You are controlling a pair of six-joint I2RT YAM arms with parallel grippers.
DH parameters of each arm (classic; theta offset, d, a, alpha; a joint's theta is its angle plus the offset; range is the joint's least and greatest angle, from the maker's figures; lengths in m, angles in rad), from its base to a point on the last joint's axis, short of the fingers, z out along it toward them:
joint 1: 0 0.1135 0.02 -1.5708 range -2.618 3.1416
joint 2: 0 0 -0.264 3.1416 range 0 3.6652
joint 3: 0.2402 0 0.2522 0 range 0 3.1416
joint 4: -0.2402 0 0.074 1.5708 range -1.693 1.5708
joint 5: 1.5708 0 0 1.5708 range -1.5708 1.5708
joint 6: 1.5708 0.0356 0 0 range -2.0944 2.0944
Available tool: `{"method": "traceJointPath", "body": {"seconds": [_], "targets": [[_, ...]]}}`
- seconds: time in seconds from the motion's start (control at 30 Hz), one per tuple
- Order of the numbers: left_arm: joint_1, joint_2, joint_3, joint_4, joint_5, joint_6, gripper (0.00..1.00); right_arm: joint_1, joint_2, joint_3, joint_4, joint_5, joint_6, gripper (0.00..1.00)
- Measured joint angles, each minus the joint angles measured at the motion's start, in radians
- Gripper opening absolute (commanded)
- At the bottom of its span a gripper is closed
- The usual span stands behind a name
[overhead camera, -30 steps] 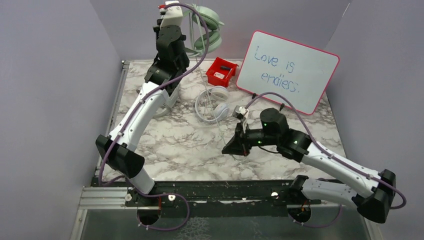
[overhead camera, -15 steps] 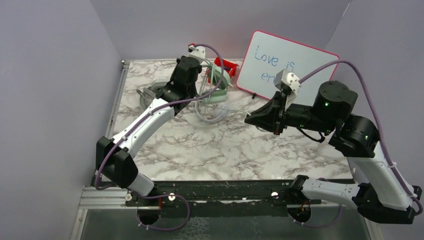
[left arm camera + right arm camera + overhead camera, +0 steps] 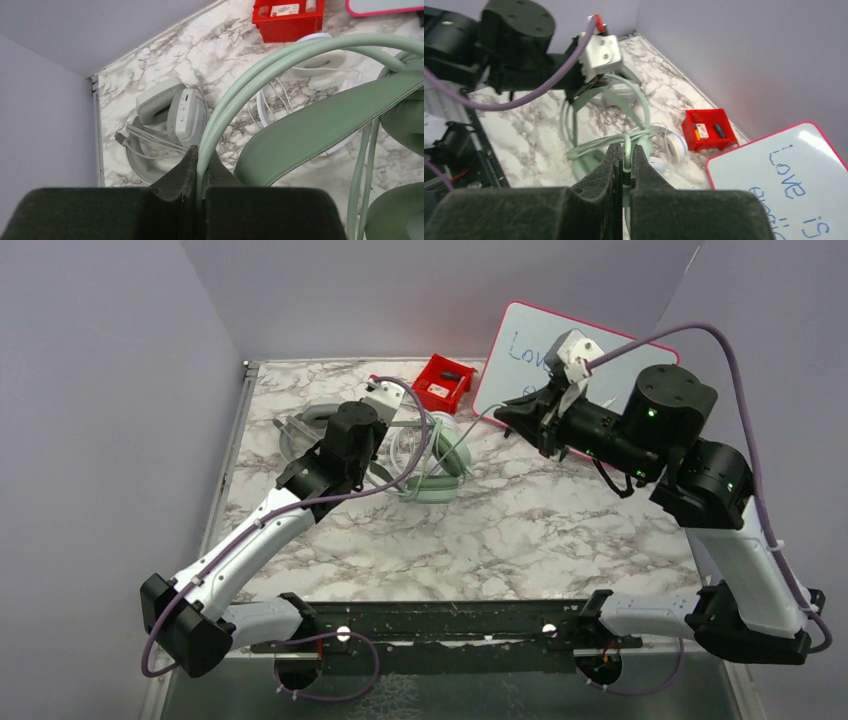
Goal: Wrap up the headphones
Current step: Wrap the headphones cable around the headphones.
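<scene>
Entry: mint over-ear headphones [image 3: 441,454], wired, were located at the rear middle of the marble table [image 3: 520,540], low over the surface; whether the cups rested on it could not be told. The left gripper [image 3: 200,172] had its jaws closed on the two thin mint rails of the headband, which arced away from the fingertips above the broad padded band [image 3: 320,131]. The right gripper [image 3: 625,165] was raised in front of the whiteboard [image 3: 774,170], its jaws pinched shut on the thin mint cable [image 3: 626,145], a single strand of which ran from the fingers down toward the cups. Further stock: white headphones [image 3: 320,57] lay on the table just behind and partly under the mint pair, with a loop of white cable beside them. Grey-green headphones [image 3: 175,112] lay near the rear left corner, their cable bundled against them and the plug end showing. A red bin [image 3: 443,383] stood at the rear edge, just beside the whiteboard, and held a few small items; one carried a white label too small to read. The whiteboard, pink-framed, leaned at the rear right. It bore blue handwriting, "Love is" on the first line; the second line was cut off and could not be read in full. No brand marking was legible on any of the headphones.
</scene>
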Motion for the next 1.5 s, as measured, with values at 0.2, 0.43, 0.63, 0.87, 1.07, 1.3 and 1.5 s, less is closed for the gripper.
{"method": "traceJointPath", "body": {"seconds": [0.2, 0.43, 0.63, 0.87, 1.07, 1.3, 1.5], "targets": [[-0.007, -0.094, -0.060, -0.043, 0.116, -0.018, 0.00, 0.000, 0.124, 0.060, 0.045, 0.135, -0.053, 0.01], [-0.010, -0.290, -0.133, -0.068, 0.284, -0.013, 0.00, -0.103, 0.233, 0.066, 0.110, 0.105, -0.079, 0.01], [-0.010, -0.380, -0.135, -0.037, 0.336, -0.033, 0.00, -0.331, 0.242, -0.040, 0.174, -0.106, -0.010, 0.00], [-0.010, -0.389, -0.132, -0.044, 0.426, -0.089, 0.00, -0.482, 0.245, -0.171, 0.284, -0.401, 0.085, 0.01], [-0.010, -0.398, -0.098, -0.014, 0.511, -0.212, 0.00, -0.546, 0.261, -0.341, 0.449, -0.698, 0.203, 0.01], [-0.010, -0.340, 0.013, 0.104, 0.562, -0.375, 0.00, -0.550, 0.289, -0.525, 0.712, -1.032, 0.455, 0.02], [-0.010, -0.218, 0.142, 0.148, 0.534, -0.414, 0.00, -0.521, 0.270, -0.756, 1.199, -1.116, 0.842, 0.08]]}}
